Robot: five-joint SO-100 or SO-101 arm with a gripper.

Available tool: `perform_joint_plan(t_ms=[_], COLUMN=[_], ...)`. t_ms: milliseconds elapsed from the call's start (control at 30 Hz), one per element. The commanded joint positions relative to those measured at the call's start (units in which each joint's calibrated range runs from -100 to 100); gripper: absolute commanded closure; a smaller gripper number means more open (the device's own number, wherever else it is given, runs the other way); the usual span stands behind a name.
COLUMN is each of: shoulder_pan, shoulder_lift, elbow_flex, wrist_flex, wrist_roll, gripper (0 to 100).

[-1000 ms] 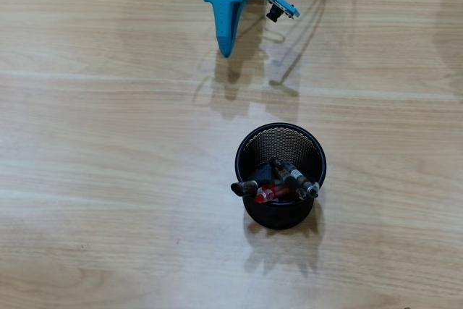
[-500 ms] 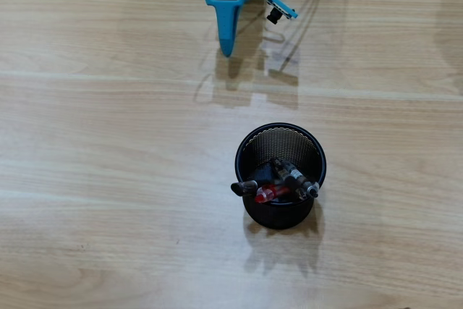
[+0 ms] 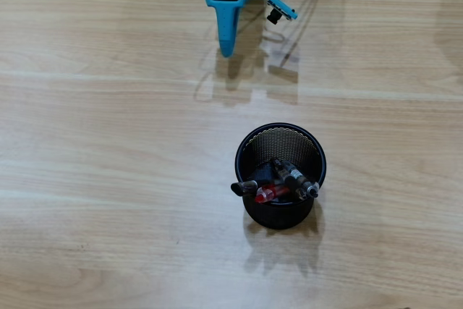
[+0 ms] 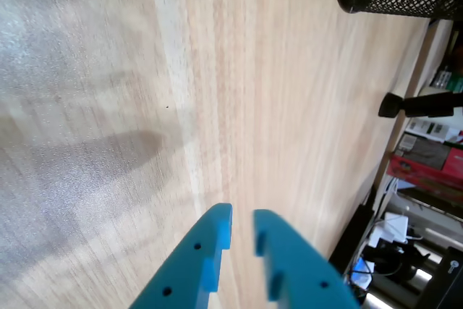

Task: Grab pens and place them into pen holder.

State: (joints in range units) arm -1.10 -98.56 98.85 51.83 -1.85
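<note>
Pens (image 3: pixel 278 184), slim ballpoints, all sit inside the round black wire-mesh pen holder (image 3: pixel 312 151) in the overhead view, leaning against its lower rim with tips poking over the edge; a red and clear one (image 3: pixel 269 193) lies among darker ones. The holder stands upright on the pale wood-grain bench (image 3: pixel 108 164). Up top, the bright blue two-finger tool (image 3: pixel 227 50) points down at the bench, well apart from the holder. Wrist view: the tool (image 4: pixel 241 226) has its fingers a narrow gap apart, gripping nothing, mesh cup at the upper right corner.
</note>
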Motion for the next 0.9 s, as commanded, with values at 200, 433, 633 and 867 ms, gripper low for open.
perform_joint_plan(t_ms=[200,433,633,867], shoulder_pan=[-1.88,-1.33,-1.88,-1.97], shoulder_lift=[-0.85,-0.85,-0.85,-0.85], elbow_flex=[0.25,0.25,0.25,0.25], wrist_flex=[0.6,0.42,0.42,0.42], wrist_roll=[0.17,-0.09,0.01,0.07], gripper=[98,98,98,98])
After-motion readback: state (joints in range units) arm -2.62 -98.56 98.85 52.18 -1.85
